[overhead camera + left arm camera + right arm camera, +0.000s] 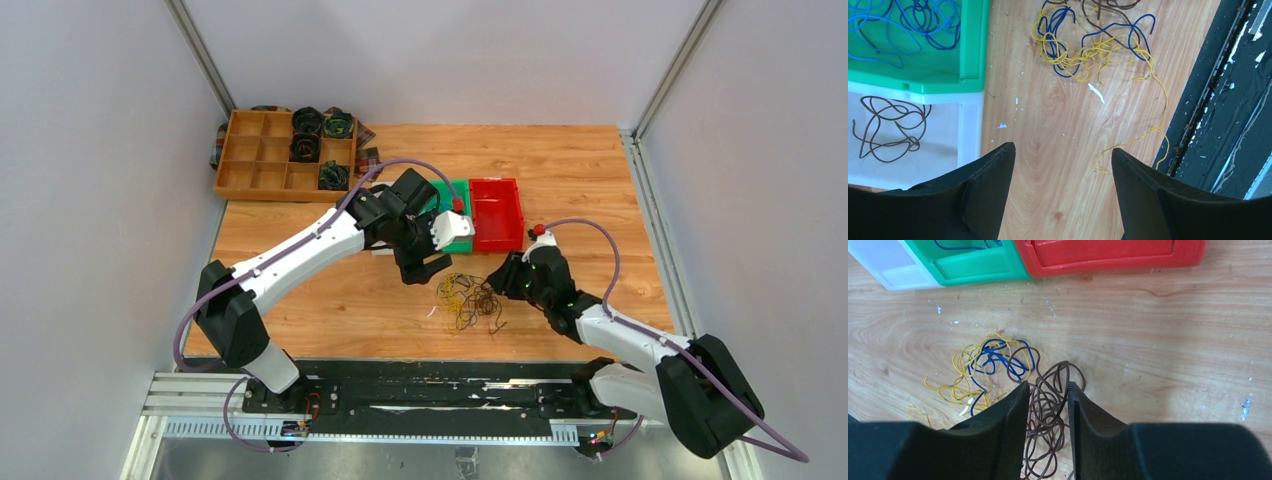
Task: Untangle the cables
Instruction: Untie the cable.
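Note:
The cables (466, 298) lie in a loose tangle on the wooden table between my two grippers. In the right wrist view the yellow (960, 382) and blue (998, 360) wires lie to the left and the brown wires (1048, 415) to the right. My right gripper (1047, 386) is low over the brown wires, its jaws narrowly open with brown loops in the gap between them. My left gripper (1063, 152) is wide open and empty above bare wood, short of the tangle (1093, 45). A yellow strand (1153, 130) trails toward its right finger.
A green bin (973, 45) holds blue wires and a white bin (968, 125) holds a brown wire. A red bin (497, 212) stands beside them. A wooden divider tray (270, 155) with dark coils sits at the back left. A black rail (1218, 100) runs along the near edge.

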Controlling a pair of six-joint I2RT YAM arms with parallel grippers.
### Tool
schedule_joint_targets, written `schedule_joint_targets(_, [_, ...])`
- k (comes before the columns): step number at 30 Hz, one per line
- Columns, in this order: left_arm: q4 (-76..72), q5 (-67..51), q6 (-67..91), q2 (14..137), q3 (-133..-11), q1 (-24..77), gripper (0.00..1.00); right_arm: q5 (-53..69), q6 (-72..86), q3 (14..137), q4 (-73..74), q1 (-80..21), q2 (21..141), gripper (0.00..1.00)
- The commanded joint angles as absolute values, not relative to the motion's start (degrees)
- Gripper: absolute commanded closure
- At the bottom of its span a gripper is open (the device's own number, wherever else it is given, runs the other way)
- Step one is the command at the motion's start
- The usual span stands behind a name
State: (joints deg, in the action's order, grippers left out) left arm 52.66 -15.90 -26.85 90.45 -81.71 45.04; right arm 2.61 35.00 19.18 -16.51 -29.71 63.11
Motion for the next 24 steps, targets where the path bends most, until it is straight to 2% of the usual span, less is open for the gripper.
schedule_joint_targets(1, [52.7, -15.8, -27.5, 88.4, -82.9, 45.0, 0.25, 3.8, 36.7, 19.7, -20.3, -28.1, 63.9, 0.70])
schedule_joint_targets(6, [52.7, -15.8, -26.9, 88.5, -84.0, 45.0, 0.25, 4.7, 36.8, 19.9, -20.9, -27.7, 64.3, 0.98])
schedule_joint_targets(7, [52.8, -15.8, -26.7, 88.5, -84.3, 45.0, 0.24, 5.0, 36.6, 20.1, -20.9, -27.7, 63.8, 0.99])
schedule_joint_targets(15, [53.4, -17.8, -27.0, 87.7, -90.7, 44.4, 0.16, 20.3, 33.5, 28.4, -21.4, -27.9, 57.0, 0.99])
schedule_joint_targets(19, [53.4, -23.5, -26.8, 87.4, -93.1, 43.7, 0.16, 30.3, 34.1, 33.2, -21.3, -28.1, 56.4, 0.99])
schedule_joint_targets(24, [53.3, -30.3, -29.2, 86.0, -92.7, 43.4, 0.17, 35.6, 35.6, 36.1, -22.0, -28.6, 55.0, 0.99])
